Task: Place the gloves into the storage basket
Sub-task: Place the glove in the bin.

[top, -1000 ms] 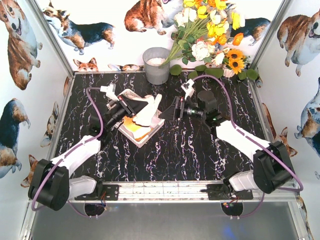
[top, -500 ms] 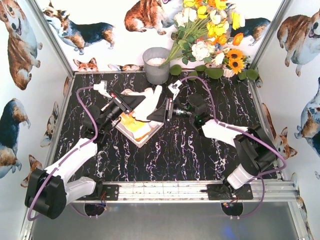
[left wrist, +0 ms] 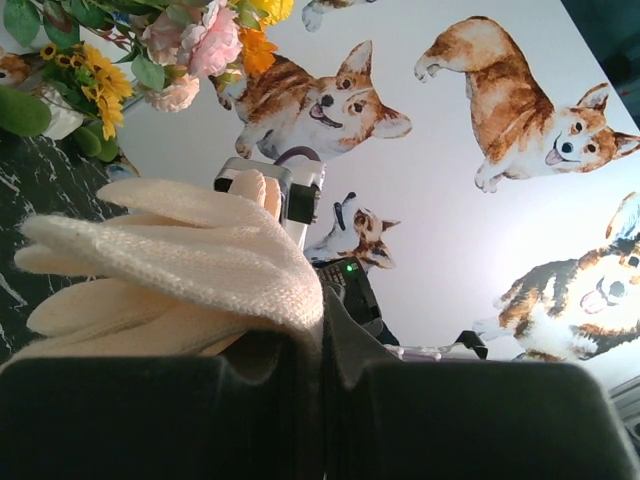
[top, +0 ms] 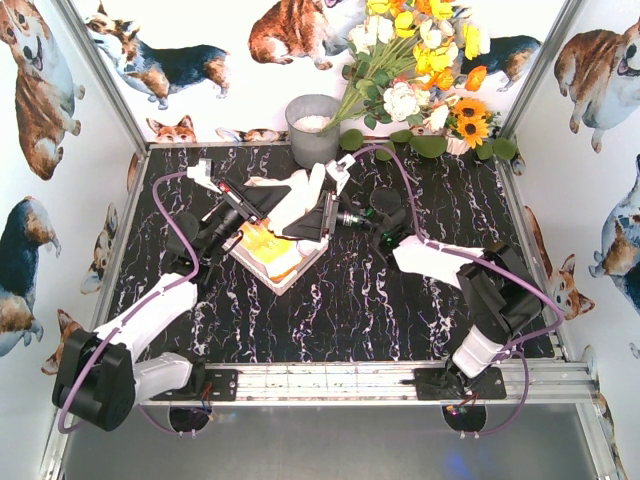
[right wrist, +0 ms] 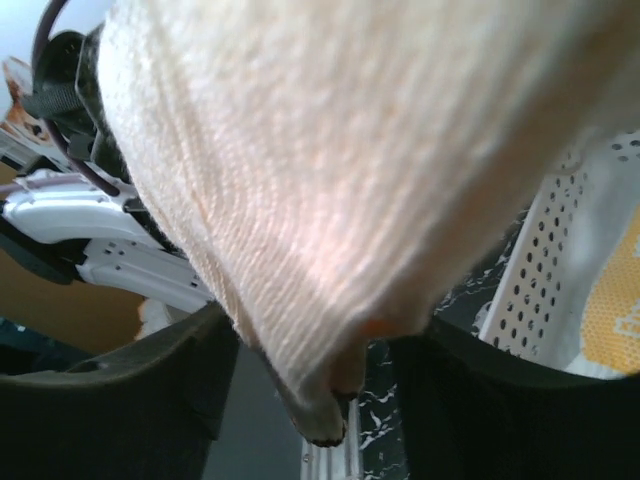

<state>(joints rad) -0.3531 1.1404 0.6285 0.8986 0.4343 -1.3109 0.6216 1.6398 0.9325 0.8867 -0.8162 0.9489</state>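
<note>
Cream glove point(top: 303, 190) over basket point(top: 297, 272), pinched tight in left end effector point(left wrist: 322, 345), right end effector point(right wrist: 315, 345) spread around it.

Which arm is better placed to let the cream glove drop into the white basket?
Probably left. The left gripper is shut on the cream glove above the basket, so it need only lower and release. The right gripper stands open around the glove, not clamped.

The glove point(right wrist: 330, 180) is knitted cloth, ribbed and fuzzy. The basket point(right wrist: 545, 280) is smooth perforated plastic. The table point(top: 350, 310) looks like glossy black marble; the bucket point(top: 313, 135) is matt grey metal.
</note>
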